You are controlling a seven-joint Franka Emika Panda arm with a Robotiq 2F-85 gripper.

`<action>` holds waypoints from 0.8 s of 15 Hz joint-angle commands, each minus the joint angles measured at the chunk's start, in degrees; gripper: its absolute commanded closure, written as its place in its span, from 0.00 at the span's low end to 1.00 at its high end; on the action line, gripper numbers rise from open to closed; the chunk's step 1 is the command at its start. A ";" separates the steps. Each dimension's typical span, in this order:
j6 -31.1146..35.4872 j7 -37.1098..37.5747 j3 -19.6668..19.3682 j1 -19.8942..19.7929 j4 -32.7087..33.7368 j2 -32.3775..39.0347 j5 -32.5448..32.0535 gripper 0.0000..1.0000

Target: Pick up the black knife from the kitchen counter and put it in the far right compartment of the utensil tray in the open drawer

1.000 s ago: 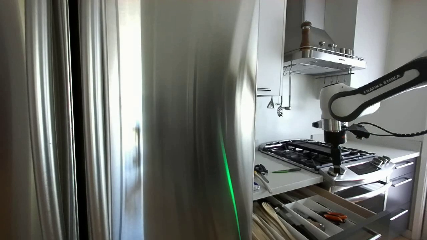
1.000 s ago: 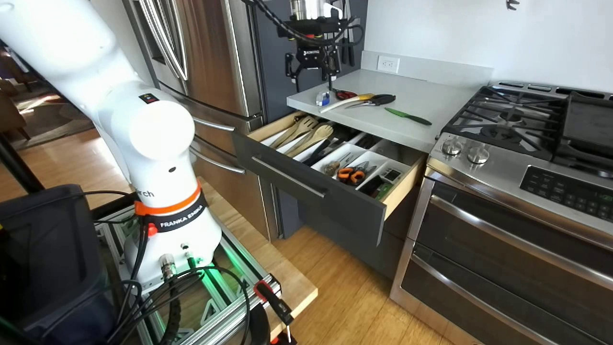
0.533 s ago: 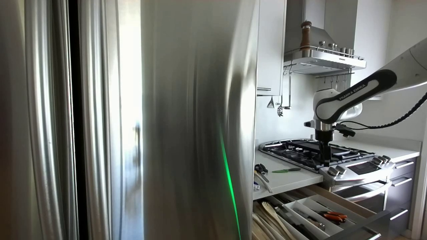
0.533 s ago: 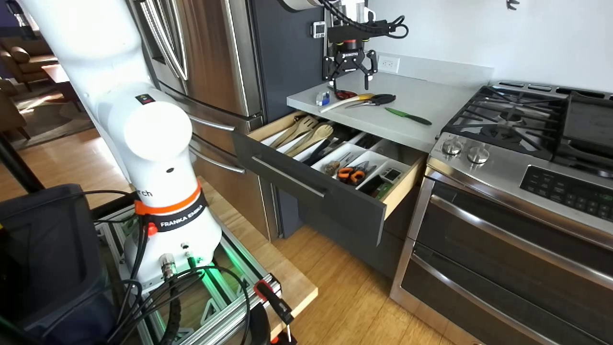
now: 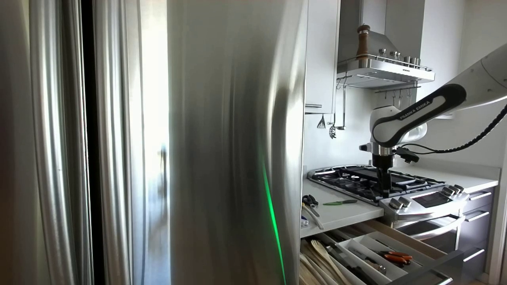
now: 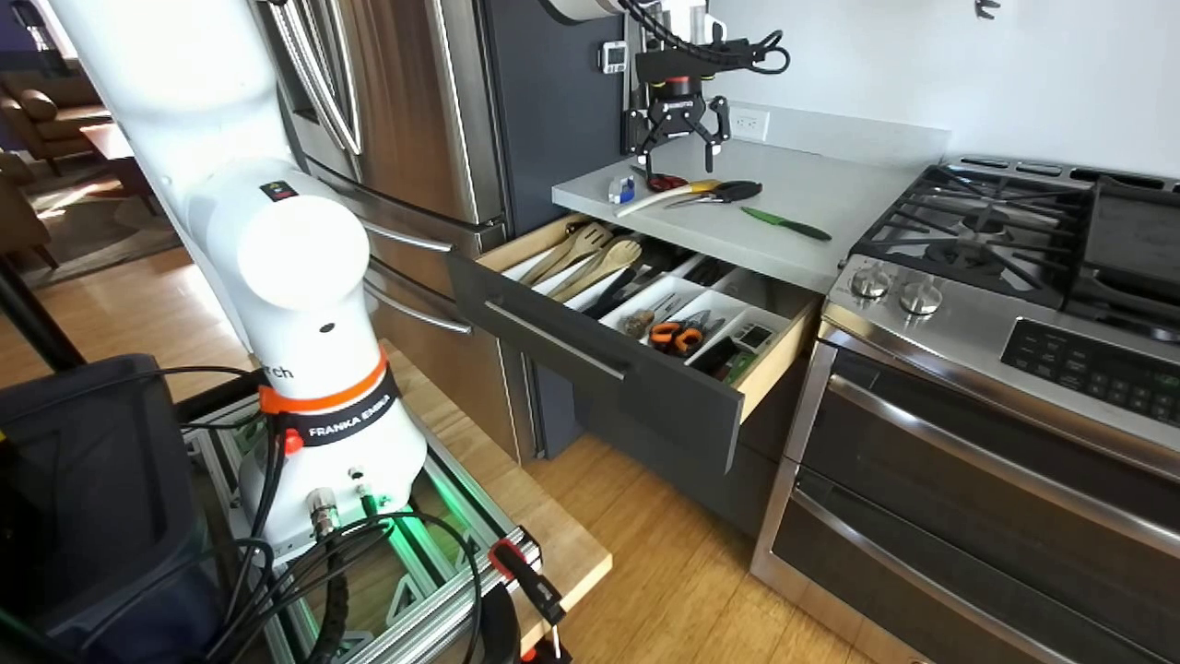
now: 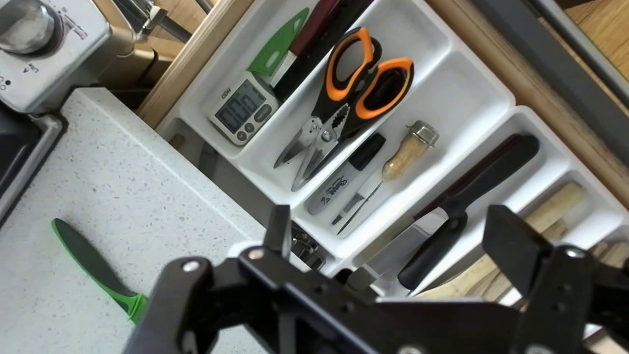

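The knife with a green blade and dark handle (image 6: 784,223) lies flat on the kitchen counter (image 6: 811,175). In the wrist view, the knife (image 7: 91,260) is at left, its blade end hidden behind a gripper link. My gripper (image 6: 680,167) is open and empty above the counter, left of the knife in that exterior view; in the wrist view its fingers (image 7: 279,226) stand wide apart over the drawer's contents. The drawer (image 6: 664,397) is open and holds the white utensil tray (image 7: 390,218). The tray's end compartment nearest the stove holds a timer (image 7: 243,108), a green blade and dark handles.
Orange-handled scissors (image 7: 368,81) and wooden utensils (image 6: 590,263) lie in other compartments. A yellow-white tool (image 6: 666,197), black-handled scissors (image 6: 733,192) and a blue item (image 6: 621,190) lie on the counter. The stove (image 6: 977,231) stands beside the drawer, the refrigerator (image 6: 553,120) opposite.
My gripper has moved across toward the counter, rightward in the exterior view that shows the robot base, and has nearly stopped over the last half second. The knife and drawer have not moved.
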 commanded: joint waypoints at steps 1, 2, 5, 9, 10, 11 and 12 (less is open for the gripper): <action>-1.08 2.03 1.45 -1.76 3.51 3.25 0.48 0.00; 0.24 3.19 1.30 -2.24 5.32 4.97 -0.05 0.00; 0.51 -1.07 0.57 -4.25 12.33 10.60 -0.49 0.00; 5.11 -11.41 1.49 -7.62 21.65 18.94 1.48 0.00; 6.13 -13.74 1.88 -8.38 23.73 20.89 1.71 0.00; 6.67 -16.70 2.58 -9.34 26.21 23.20 3.47 0.00; 6.08 -19.05 3.35 -10.24 28.41 25.18 5.11 0.00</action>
